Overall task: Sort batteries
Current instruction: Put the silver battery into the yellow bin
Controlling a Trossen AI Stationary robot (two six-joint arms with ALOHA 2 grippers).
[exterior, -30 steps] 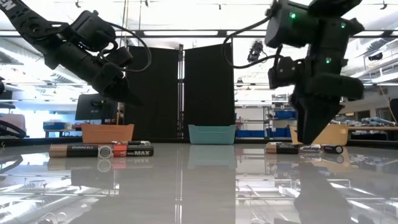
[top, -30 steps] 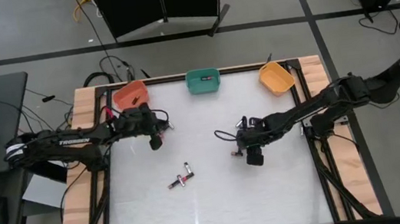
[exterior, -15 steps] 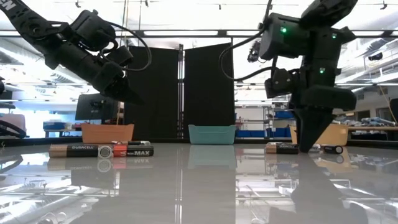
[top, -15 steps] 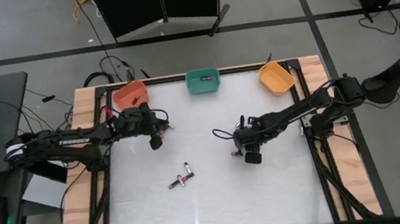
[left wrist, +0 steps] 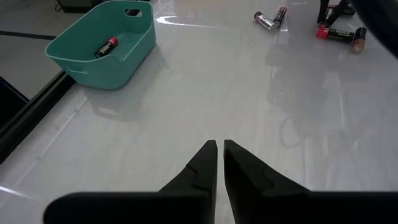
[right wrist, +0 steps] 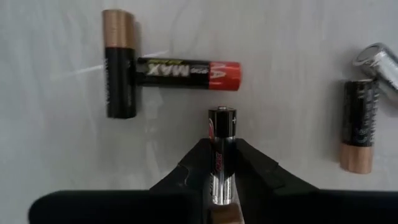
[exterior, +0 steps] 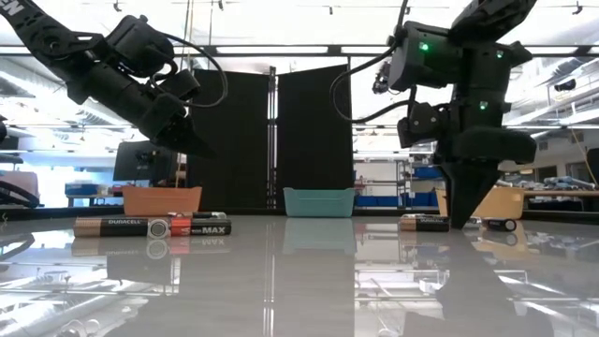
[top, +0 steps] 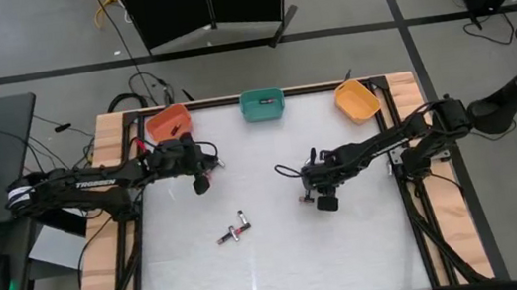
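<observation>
Right gripper (right wrist: 222, 163) dropped to table, jaws narrowed since a second ago — now clamping small black-and-red battery (right wrist: 222, 140) mid-table; pick secured, lift next. Left gripper (left wrist: 217, 158) shut, empty, idle.

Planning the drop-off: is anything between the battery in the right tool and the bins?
Yes, two batteries. The right tool grips a battery; a silver one and a black one lie between it and the bins.

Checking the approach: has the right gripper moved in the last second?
Yes. In the low view the right gripper has come down to the table beside the black battery, its body now lower against the yellow-orange bin.
</observation>
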